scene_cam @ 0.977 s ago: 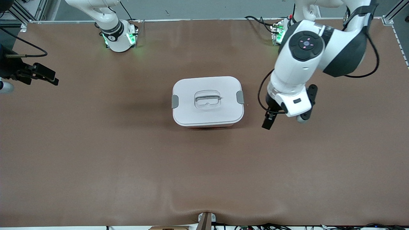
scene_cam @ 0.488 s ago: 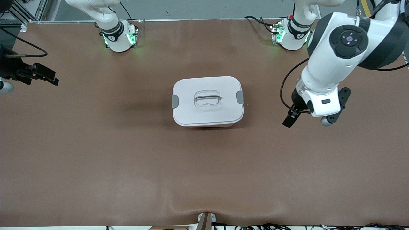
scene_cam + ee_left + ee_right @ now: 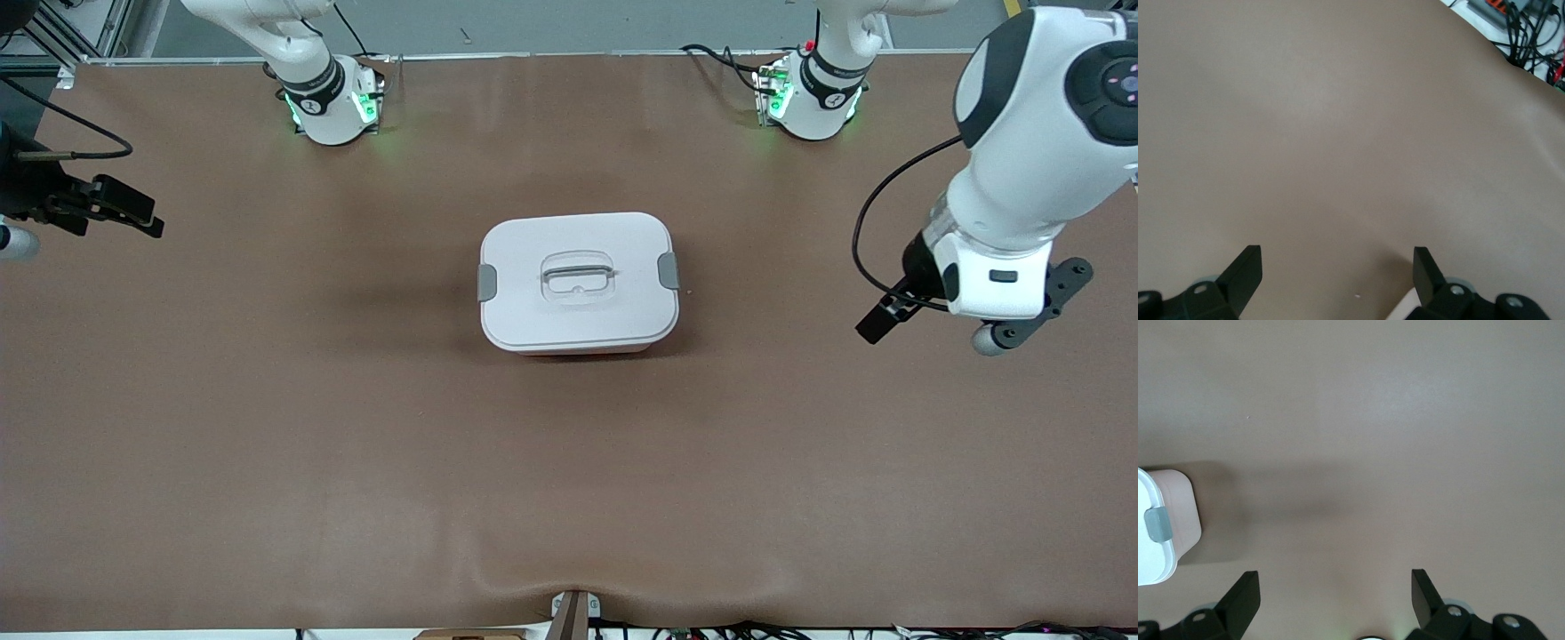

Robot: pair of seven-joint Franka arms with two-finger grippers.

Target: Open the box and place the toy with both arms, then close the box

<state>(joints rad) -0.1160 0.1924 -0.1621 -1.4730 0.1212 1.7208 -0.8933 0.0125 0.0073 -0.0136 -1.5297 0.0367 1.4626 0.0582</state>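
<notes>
The box (image 3: 579,282) stands shut at the middle of the table, its white lid on, grey clips at both ends and a clear handle (image 3: 578,276) set into the top. One end of the box (image 3: 1158,527) also shows in the right wrist view. The toy is out of view. My left gripper (image 3: 880,320) hangs over bare table toward the left arm's end, well away from the box. In its wrist view the left gripper (image 3: 1338,257) is open and empty. My right gripper (image 3: 120,212) waits over the right arm's end of the table. That gripper (image 3: 1335,580) is open too, with nothing in it.
The brown table mat (image 3: 356,444) lies bare around the box. Both arm bases (image 3: 333,102) (image 3: 813,98) glow green along the edge farthest from the front camera. Cables (image 3: 1531,33) lie off the table's edge. A small bracket (image 3: 573,613) sits at the nearest edge.
The left arm has swung away from the box toward its own end of the table, gripper still open. The right arm and the box have not moved.
</notes>
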